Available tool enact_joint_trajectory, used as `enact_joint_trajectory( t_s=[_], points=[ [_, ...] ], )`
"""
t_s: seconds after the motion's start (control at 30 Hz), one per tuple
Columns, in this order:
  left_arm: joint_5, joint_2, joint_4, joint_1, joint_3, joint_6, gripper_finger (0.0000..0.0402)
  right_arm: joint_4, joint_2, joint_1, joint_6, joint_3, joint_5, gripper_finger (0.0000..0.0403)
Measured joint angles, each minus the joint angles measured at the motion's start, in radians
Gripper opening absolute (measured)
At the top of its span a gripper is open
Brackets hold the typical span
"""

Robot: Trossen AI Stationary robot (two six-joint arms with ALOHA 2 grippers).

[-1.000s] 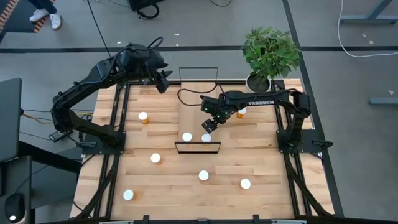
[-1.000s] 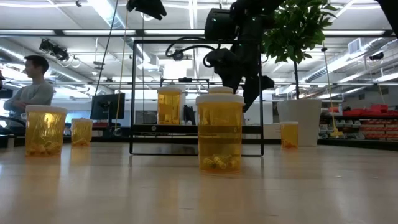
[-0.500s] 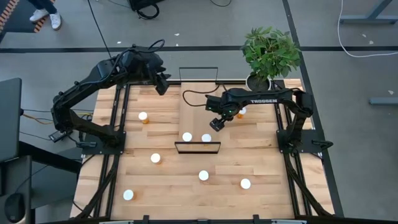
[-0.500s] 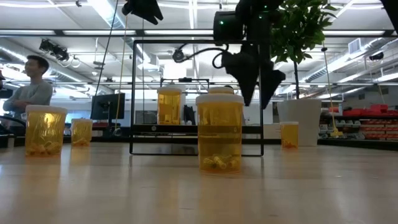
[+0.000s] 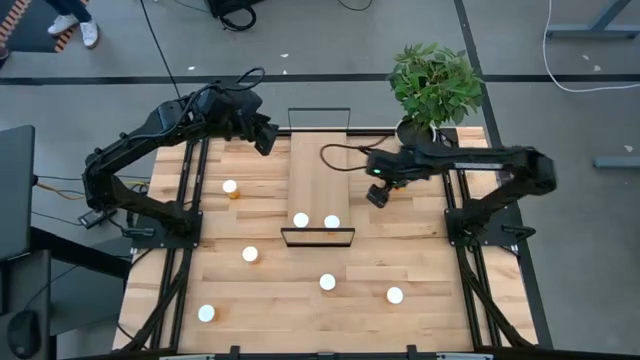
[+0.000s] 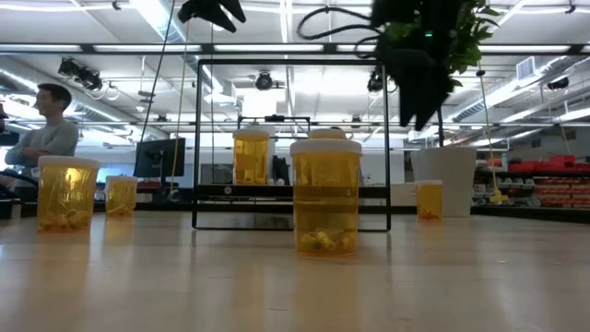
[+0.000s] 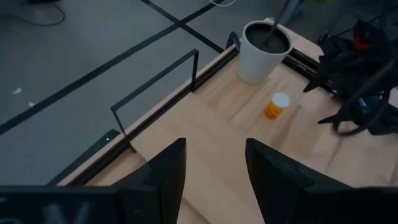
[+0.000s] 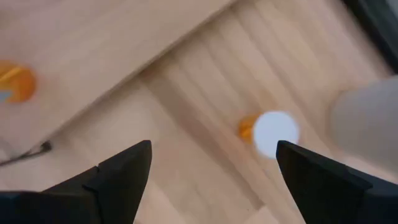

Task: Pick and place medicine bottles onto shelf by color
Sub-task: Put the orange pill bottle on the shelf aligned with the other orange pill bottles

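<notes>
The shelf (image 5: 318, 175) is a pale board lying in the middle of the table. Two white-capped orange bottles (image 5: 300, 220) (image 5: 332, 222) stand on its near end. Several more bottles stand on the tabletop, such as one at the left (image 5: 230, 187) and one at the near right (image 5: 395, 295). My right gripper (image 5: 376, 197) (image 8: 211, 180) is open and empty, raised above the table just right of the shelf. An orange bottle (image 8: 268, 132) (image 7: 277, 105) stands just ahead of it by the pot. My left gripper (image 5: 263, 136) (image 7: 214, 168) is open and empty, raised over the shelf's far left corner.
A white plant pot (image 5: 415, 130) (image 7: 264, 50) with a green plant stands at the table's far right. Black frames (image 5: 318, 237) stand at the shelf's ends. In the low view a large bottle (image 6: 325, 195) stands nearest, and a person (image 6: 46, 129) is in the room behind.
My right gripper has gone from above the two bottles on the shelf's near end toward the table's right and far side, rising, and is now off the shelf near the bottle by the pot. The two bottles have stayed standing on the shelf.
</notes>
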Motion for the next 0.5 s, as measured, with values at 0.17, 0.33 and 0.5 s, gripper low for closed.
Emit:
enact_joint_trajectory(
  t_s=[0.17, 0.33, 0.5],
  points=[
    [0.0, 0.0, 0.006, -0.043, 0.0, -0.041, 0.0172, 0.02, -0.205, 0.006, 0.097, -0.178, -0.018, 0.0353],
    [0.0, 0.001, 0.026, -0.073, 0.0, -0.06, 0.0172, 0.022, -0.306, 0.04, 0.153, -0.256, -0.015, 0.0353],
    [-0.002, 0.001, 0.055, -0.088, 0.0, -0.136, 0.0172, 0.023, -0.283, 0.041, 0.127, -0.29, 0.015, 0.0353]
  ],
)
